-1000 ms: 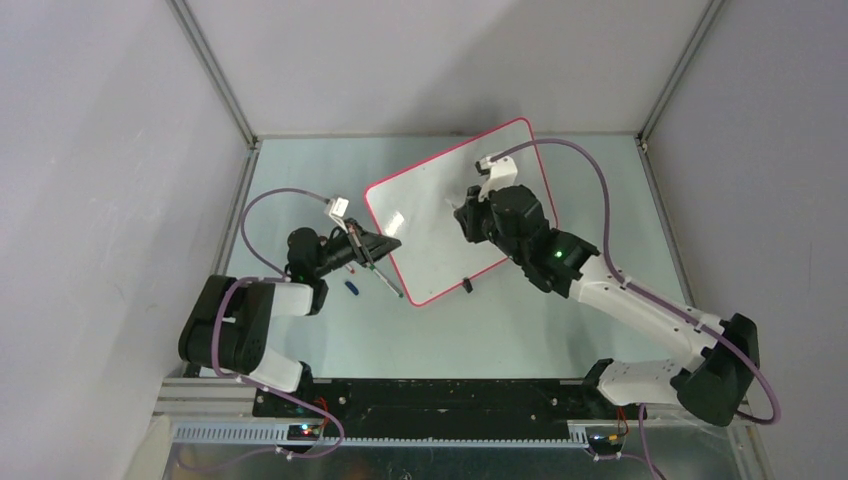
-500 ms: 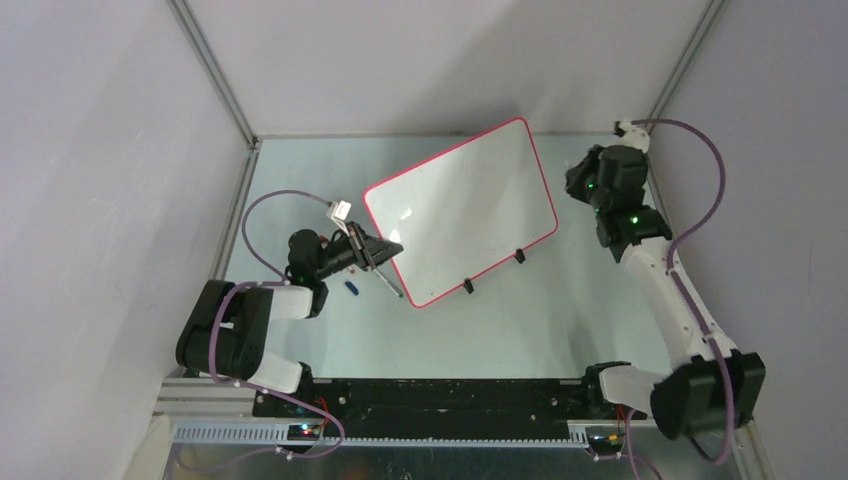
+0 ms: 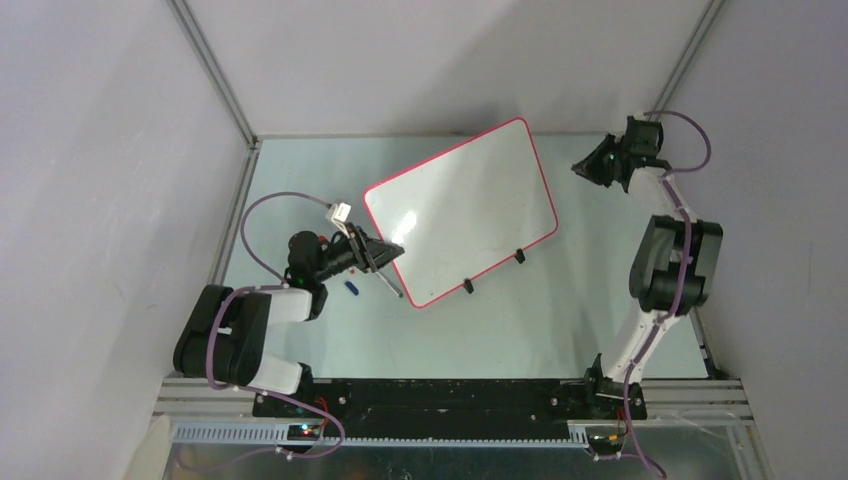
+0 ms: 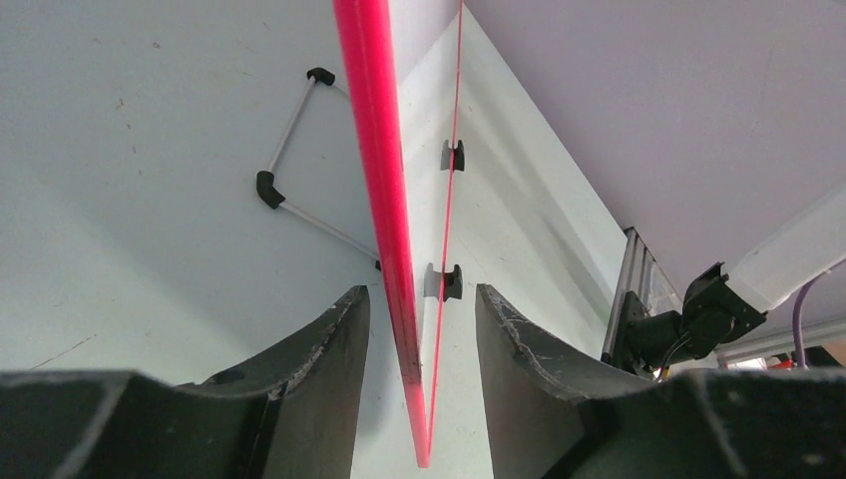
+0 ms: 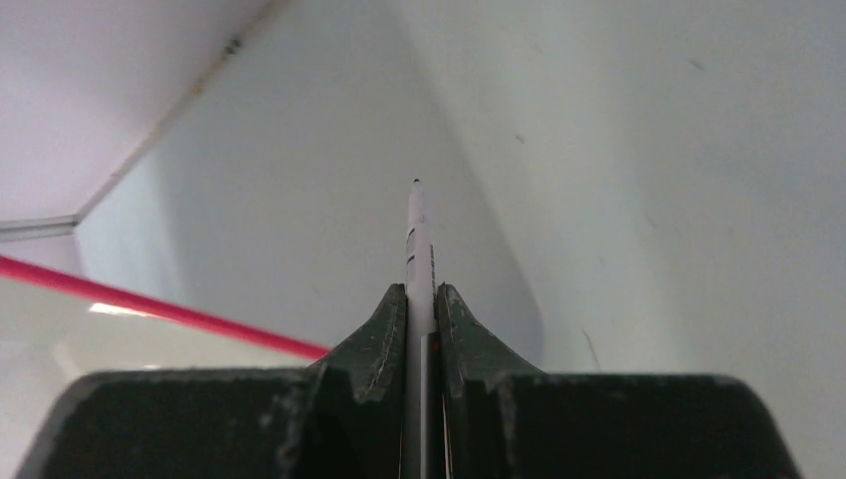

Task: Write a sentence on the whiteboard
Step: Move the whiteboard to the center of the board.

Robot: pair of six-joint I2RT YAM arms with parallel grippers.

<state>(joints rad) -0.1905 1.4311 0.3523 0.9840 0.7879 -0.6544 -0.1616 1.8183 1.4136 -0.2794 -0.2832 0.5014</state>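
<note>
- Whiteboard (image 3: 470, 205): glossy white face that catches a bright glare.
- Frame (image 4: 374, 150): smooth red-pink plastic with a slight sheen.
- Clips (image 4: 442, 282): black plastic, matt.
- Table (image 3: 540, 320): pale, smooth and mostly matt, with a few faint scuffs.
- Left gripper (image 4: 421, 291): matt black plastic fingers (image 4: 319, 344), their edges worn and rough.
- Right gripper (image 5: 420, 291): the same matt black plastic, lightly scuffed.
- Marker (image 5: 418, 249): smooth white plastic barrel.
- Rail (image 3: 440, 437): bare brushed metal.
- Cable (image 3: 262, 202): smooth purple sheath.

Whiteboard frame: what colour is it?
Red-pink; the whiteboard frame shows best in the left wrist view.
</note>
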